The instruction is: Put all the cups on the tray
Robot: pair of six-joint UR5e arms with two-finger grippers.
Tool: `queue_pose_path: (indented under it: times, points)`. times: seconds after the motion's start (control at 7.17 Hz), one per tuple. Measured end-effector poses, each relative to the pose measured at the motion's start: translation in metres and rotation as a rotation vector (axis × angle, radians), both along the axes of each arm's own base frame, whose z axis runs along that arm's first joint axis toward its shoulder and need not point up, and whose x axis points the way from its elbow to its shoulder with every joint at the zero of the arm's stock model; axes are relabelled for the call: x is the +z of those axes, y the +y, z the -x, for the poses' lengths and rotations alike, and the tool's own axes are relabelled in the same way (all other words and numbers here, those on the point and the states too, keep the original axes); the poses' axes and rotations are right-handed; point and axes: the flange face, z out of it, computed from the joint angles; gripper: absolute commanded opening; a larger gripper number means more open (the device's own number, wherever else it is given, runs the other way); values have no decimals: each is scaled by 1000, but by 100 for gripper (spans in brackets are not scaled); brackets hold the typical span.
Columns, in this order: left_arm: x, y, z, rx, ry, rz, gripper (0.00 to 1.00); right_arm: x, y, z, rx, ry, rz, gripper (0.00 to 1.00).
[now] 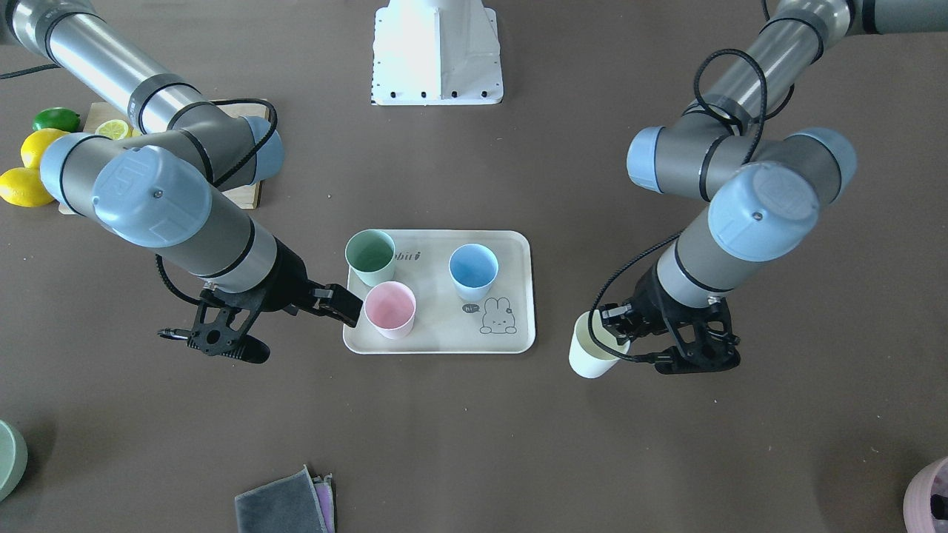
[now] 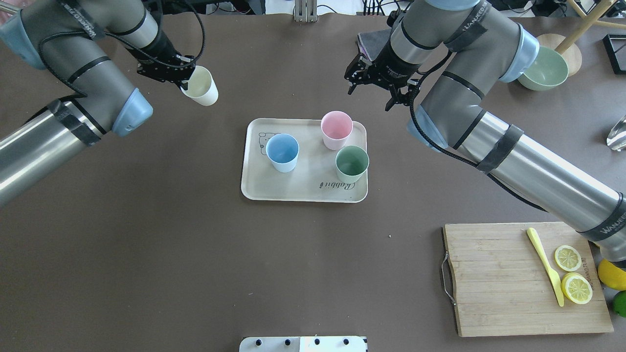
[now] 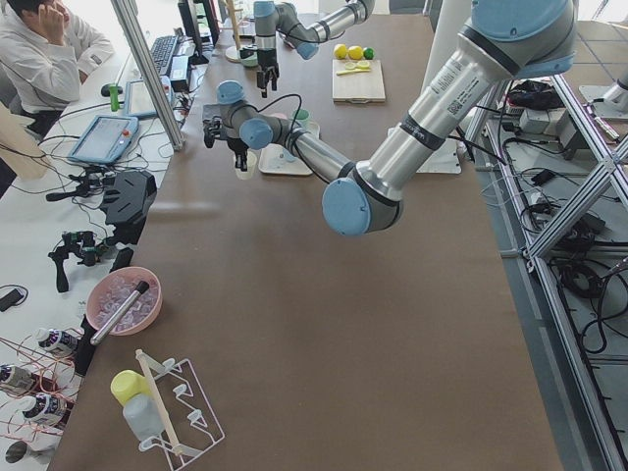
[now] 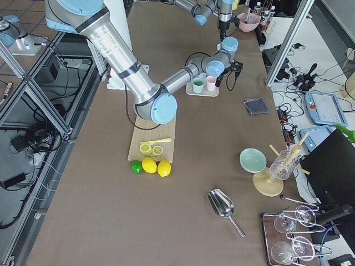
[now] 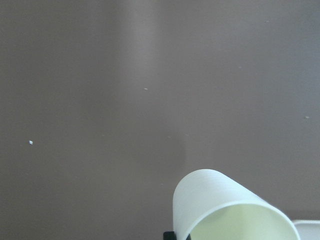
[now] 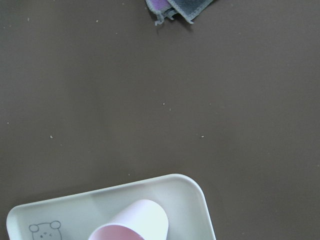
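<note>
The beige Rabbit tray lies mid-table. On it stand the sage green cup, the light blue cup and the pink cup. My left gripper is shut on the rim of the pale cream cup and holds it tilted, off the tray's side. My right gripper is open and empty beside the pink cup, which also shows in the right wrist view.
A wooden cutting board with lemon slices and a yellow knife lies on the robot's right. Whole lemons, a green bowl, a folded grey cloth and a mauve pot sit near the table's edges.
</note>
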Motion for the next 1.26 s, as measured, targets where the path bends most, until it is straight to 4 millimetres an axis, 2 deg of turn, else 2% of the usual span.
queue_pose_path:
  times: [0.14,0.28,0.42,0.56,0.7,0.84,0.98,1.26]
  points:
    - [-28,20,-35,-4,-4,-2,0,11,1,-10,0,7,-9,100]
    - [-44,40,-67,5,-10,-17,0,21,2,-17,0,13,-15,100]
    - [-50,54,-87,19,-12,-26,8,27,2,-22,1,17,-18,100]
    - [-53,63,-99,31,-12,-30,60,31,4,-25,1,19,-20,100]
    - [-52,66,-105,37,-13,-30,97,33,8,-29,2,18,-23,100]
    - [-50,66,-107,37,-14,-30,97,33,13,-33,2,14,-27,100]
    - [-48,60,-100,29,-13,-32,97,33,16,-36,1,10,-28,100]
    - [-36,36,-58,19,-5,-32,97,37,15,-47,12,12,-23,100]
